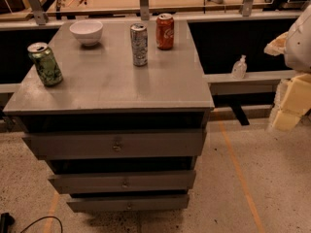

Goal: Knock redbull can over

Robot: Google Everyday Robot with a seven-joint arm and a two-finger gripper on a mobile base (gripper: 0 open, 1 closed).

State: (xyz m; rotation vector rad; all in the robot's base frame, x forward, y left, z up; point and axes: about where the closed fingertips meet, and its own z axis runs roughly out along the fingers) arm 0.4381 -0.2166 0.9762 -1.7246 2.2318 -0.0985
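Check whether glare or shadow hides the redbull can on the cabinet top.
Camera view: no. The redbull can stands evenly lit in warm light, with only a soft shadow at its base. Camera view: the cabinet top shows a mild sheen towards the back and no harsh glare. Camera view: the claw is brightly lit at the right edge, off the cabinet.

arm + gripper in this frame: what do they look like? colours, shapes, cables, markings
Only a slice shows. The arm is a smooth, rounded white shell at the right edge. Below it the gripper, low and right of the grey cabinet, is made of pale yellow, blocky, matte pieces with chamfered ends, and a tan piece sits just above. No cables, labels or markings are visible on either.
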